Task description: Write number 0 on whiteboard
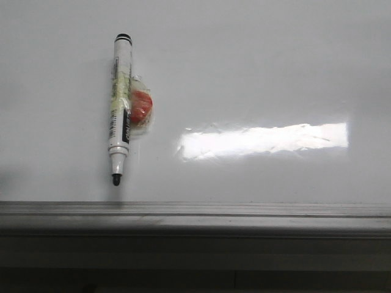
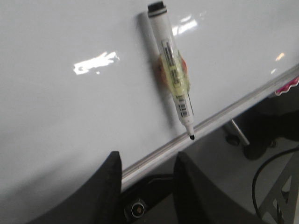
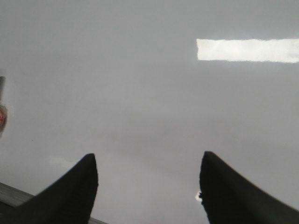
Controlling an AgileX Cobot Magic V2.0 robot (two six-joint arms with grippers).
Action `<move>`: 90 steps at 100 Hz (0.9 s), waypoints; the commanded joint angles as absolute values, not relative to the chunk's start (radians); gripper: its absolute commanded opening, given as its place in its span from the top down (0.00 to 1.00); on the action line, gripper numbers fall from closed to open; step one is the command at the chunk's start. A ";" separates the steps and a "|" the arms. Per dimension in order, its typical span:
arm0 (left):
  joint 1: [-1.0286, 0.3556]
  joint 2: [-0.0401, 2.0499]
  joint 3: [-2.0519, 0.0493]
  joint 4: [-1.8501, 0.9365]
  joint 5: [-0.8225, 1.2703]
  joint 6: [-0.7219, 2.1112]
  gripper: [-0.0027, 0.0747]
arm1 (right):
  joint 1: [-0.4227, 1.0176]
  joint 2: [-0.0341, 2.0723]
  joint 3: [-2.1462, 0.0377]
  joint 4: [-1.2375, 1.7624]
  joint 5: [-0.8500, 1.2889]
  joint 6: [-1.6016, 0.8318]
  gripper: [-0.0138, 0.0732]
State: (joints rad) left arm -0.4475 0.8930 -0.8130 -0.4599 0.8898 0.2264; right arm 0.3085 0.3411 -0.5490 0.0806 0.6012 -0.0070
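- My left gripper [image 2: 145, 179] stood open and empty; my right gripper [image 3: 148, 186] likewise, wider.
- The marker [image 1: 120, 110] lay beyond at 12 o'clock, nearer my left, tip toward the ledge [image 1: 244, 210].
- The whiteboard [image 1: 256, 67] showed no number 0.

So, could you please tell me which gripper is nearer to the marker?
Left. The left gripper faces the marker just ahead; the right gripper faces bare whiteboard, marker at its view's edge.

The marker [image 1: 120, 108] lies on the left part of the whiteboard [image 1: 256, 73], tip toward the near ledge [image 1: 244, 210] (not quite touching it), a small round piece [image 1: 140, 108] against its right side.
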 commanded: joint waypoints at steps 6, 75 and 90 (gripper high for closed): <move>-0.600 0.951 -0.851 -0.407 0.775 0.089 0.70 | 0.302 0.369 -0.582 0.080 0.514 -0.022 0.37; -0.798 1.158 -0.851 -0.311 0.555 -0.232 0.58 | 0.302 0.404 -0.581 0.080 0.524 -0.022 0.37; -0.798 1.194 -0.851 -0.311 0.518 -0.234 0.58 | 0.302 0.404 -0.581 0.080 0.524 -0.022 0.37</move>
State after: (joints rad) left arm -0.7894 1.1948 -0.8188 -0.3008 0.5964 -0.2207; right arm 0.3085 0.3864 -0.5490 0.0825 0.5956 -0.0093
